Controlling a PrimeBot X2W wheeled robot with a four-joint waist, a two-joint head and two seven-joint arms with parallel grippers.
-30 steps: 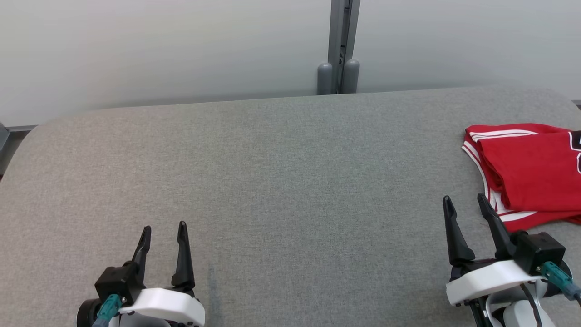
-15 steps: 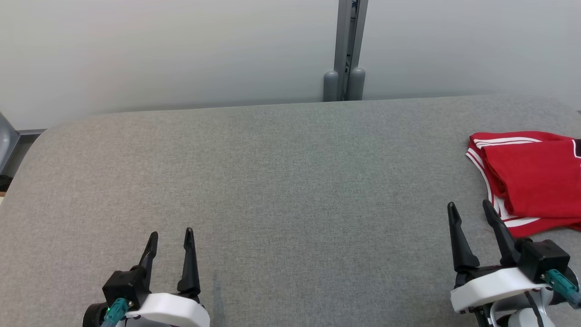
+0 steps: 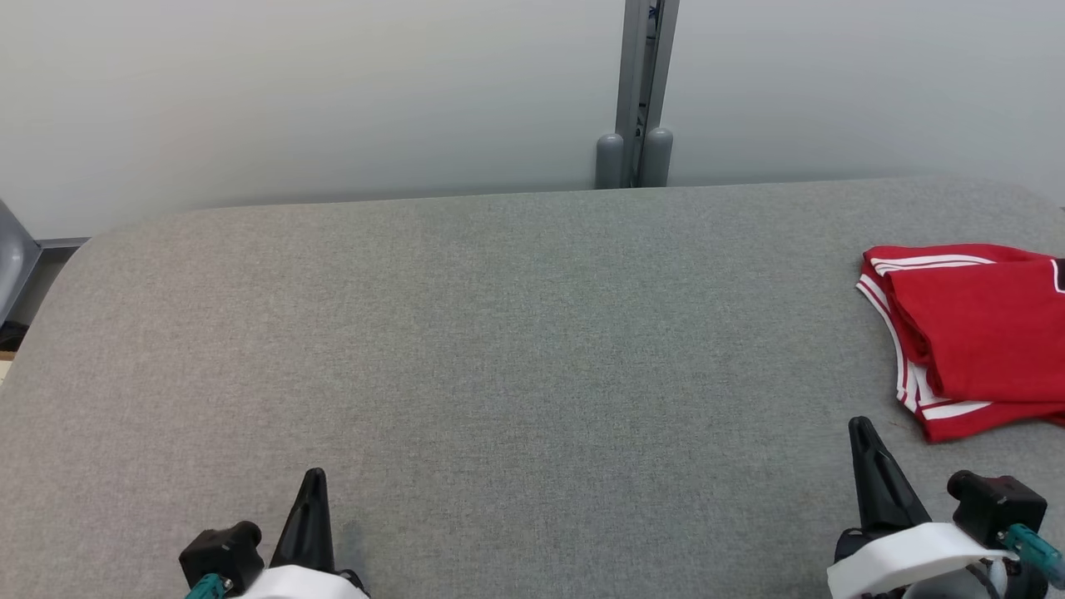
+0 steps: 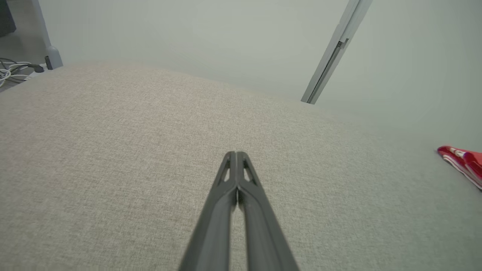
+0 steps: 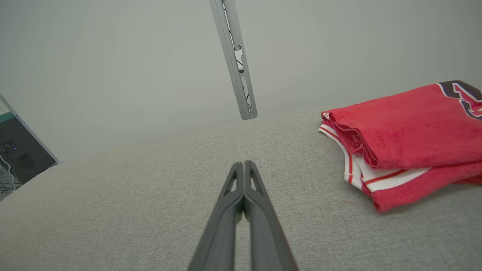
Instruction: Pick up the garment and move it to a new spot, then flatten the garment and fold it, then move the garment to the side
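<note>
1. Left gripper (image 3: 313, 487), lower left of the head view: fingers pressed together, empty, above the grey padded surface (image 3: 532, 349).
2. Right gripper (image 3: 865, 441), lower right: fingers together, holding nothing.
3. Red garment (image 3: 982, 333), right edge: folded, lying on the surface, near the right gripper but apart from it.

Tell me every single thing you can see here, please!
garment: one, red with white stripes, folded, at the table's right end
table: one, grey fabric top, across the middle
post: one, grey metal, behind the table's far edge
wall: one, pale, behind the table
cables: a few, white, beyond the table's left end
left gripper: one, dark, near edge, left side, jaws shut on nothing
right gripper: one, dark, near edge, beside the garment but apart from it, jaws shut on nothing
</note>
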